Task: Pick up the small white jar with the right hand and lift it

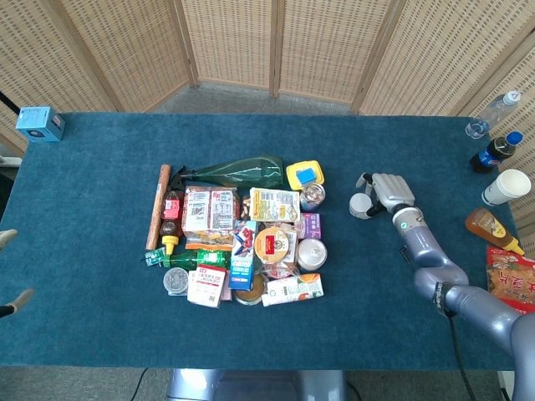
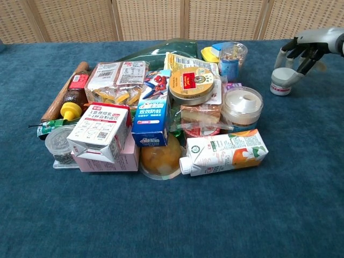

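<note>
The small white jar (image 1: 360, 205) (image 2: 280, 81) stands on the blue tablecloth, to the right of the pile of groceries. My right hand (image 1: 386, 191) (image 2: 304, 47) is right beside it on its right. Its fingers (image 2: 289, 56) curl at the jar's far side, and the thumb comes in from the near side. No firm grip shows, and the jar rests on the table. Only two spread fingertips of my left hand (image 1: 12, 298) show at the left edge of the head view, with nothing in them.
A dense pile of groceries lies left of the jar: a clear cup of snacks (image 2: 233, 56), a white-lidded tub (image 2: 242, 105), a juice carton (image 2: 226, 151). Bottles (image 1: 496, 151), a paper cup (image 1: 506, 186) and a honey bottle (image 1: 493, 230) stand along the right table edge.
</note>
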Tool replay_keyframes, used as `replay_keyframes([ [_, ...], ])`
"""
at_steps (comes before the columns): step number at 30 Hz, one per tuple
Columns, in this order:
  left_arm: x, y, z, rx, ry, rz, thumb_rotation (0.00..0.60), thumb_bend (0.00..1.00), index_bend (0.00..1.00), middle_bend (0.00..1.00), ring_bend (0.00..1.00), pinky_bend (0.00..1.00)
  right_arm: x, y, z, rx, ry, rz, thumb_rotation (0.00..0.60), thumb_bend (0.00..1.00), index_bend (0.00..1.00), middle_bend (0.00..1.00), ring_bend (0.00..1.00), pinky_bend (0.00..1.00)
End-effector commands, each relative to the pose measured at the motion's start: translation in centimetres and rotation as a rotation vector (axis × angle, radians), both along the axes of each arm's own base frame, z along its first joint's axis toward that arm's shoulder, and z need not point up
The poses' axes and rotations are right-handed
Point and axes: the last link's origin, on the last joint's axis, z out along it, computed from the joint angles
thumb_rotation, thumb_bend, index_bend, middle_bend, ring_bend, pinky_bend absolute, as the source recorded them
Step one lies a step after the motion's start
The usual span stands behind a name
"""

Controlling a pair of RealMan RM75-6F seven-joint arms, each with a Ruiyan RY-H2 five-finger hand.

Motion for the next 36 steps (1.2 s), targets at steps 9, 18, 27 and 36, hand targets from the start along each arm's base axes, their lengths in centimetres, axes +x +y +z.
replay_keyframes([
  [9,-0.1,0.1,-0.1,-0.005,-0.002,-0.001,0.6,0.0,0.15,0.23,0.16,0.0,-1.6,0.5,1.5,-0.067,-0.061,-0.057,0.6,0.11,0.48,0.71,0.9,0.95],
  [18,-0.1,0.2,-0.3,-0.012,-0.005,-0.009,0.6,0.0,0.15,0.23,0.16,0.0,-1.6,1.6,4.9,-0.155,-0.127,-0.041,0.6,0.11,0.48,0.71,0.9,0.95],
  [27,0.0,0.1,-0.6,-0.017,-0.01,-0.02,0.6,0.0,0.15,0.23,0.16,0.0,0.6,3.0,8.8,-0.263,-0.275,-0.014,0.6,0.11,0.49,0.72,0.92,0.95],
  [36,-0.1,0.0,-0.7,-0.022,-0.013,-0.024,0.6,0.0,0.15,0.23,0.16,0.0,3.4,4.8,11.7,-0.325,-0.406,0.029,0.6,0.11,0.49,0.72,0.93,0.95],
])
